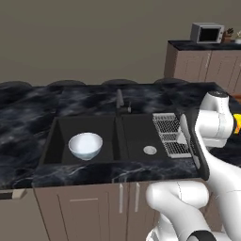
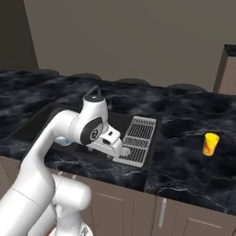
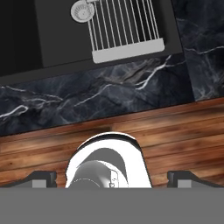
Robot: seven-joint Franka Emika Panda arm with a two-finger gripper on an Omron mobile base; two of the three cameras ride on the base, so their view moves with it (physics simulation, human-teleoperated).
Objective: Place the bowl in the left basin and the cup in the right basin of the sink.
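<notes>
A long counter [image 1: 28, 113] of black marbled stone is seen running across the room, with brown cabinet fronts [image 1: 84, 207] below it and a plain grey-brown wall behind. At the far right a second cabinet run is visible, on which a silver microwave [image 1: 207, 33] stands. A wood-plank floor [image 3: 183, 131] is shown in the hand view below the counter's near edge.

The matte black sink [image 1: 49, 141] is set into the stone, with a dark faucet [image 1: 120, 102] at its far edge, above the central divider. In the left basin [image 1: 63, 129] the bowl [image 1: 85, 145] is seen upright, white with pale blue-grey shading, and nothing can be made out inside it. The right basin [image 1: 136, 134] is marked by its round silver drain [image 1: 149, 150]; a wire grid rack [image 1: 170, 134] is laid over its right part, just beside the drain.

The cup [image 2: 210, 144], small and yellow, stands upright on the counter well to the right of the sink, apart from both basins.

The gripper [image 3: 111, 177] is held above the near edge of the counter, in front of the right basin. Its fingertips [image 3: 41, 178] are spread as wide as they go, and nothing is held between them.
</notes>
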